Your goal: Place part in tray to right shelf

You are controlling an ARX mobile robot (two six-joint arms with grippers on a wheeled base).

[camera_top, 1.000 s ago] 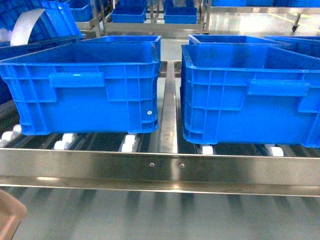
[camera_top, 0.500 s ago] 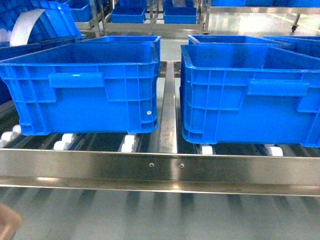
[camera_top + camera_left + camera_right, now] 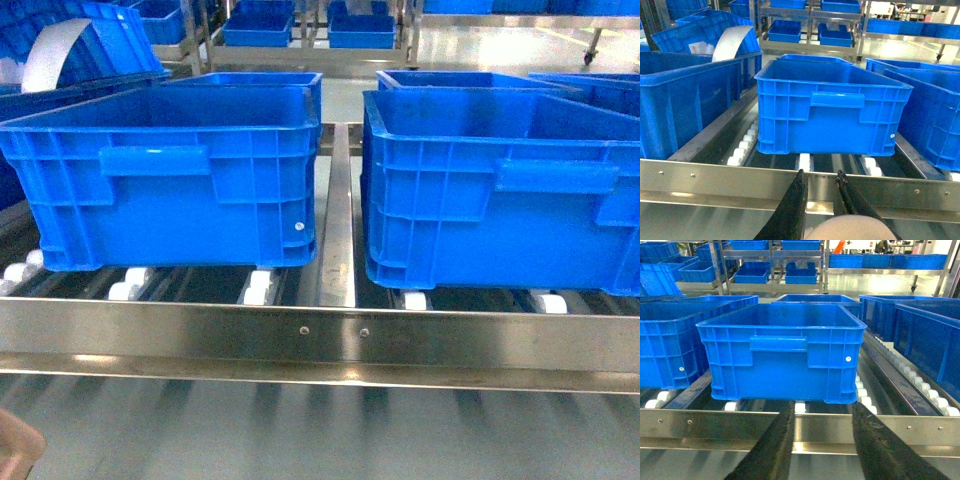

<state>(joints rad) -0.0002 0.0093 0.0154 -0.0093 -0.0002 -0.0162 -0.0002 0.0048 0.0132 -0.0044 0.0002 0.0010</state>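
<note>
Tray [image 3: 15,450] mostly cut off at frame corner, left end effector [image 3: 820,187] nearly together, right end effector [image 3: 822,425] partly open

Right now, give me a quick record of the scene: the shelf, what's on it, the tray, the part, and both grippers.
shelf: steel roller rack, front rail facing the robot
on shelf: left crate and right crate, both blue, side by side with a gap between
tray: beige edge in the head view's lower left corner
part: not in view
left gripper: fingers nearly closed, pale object at their base, grip unclear
right gripper: fingers partly open, nothing between
</note>
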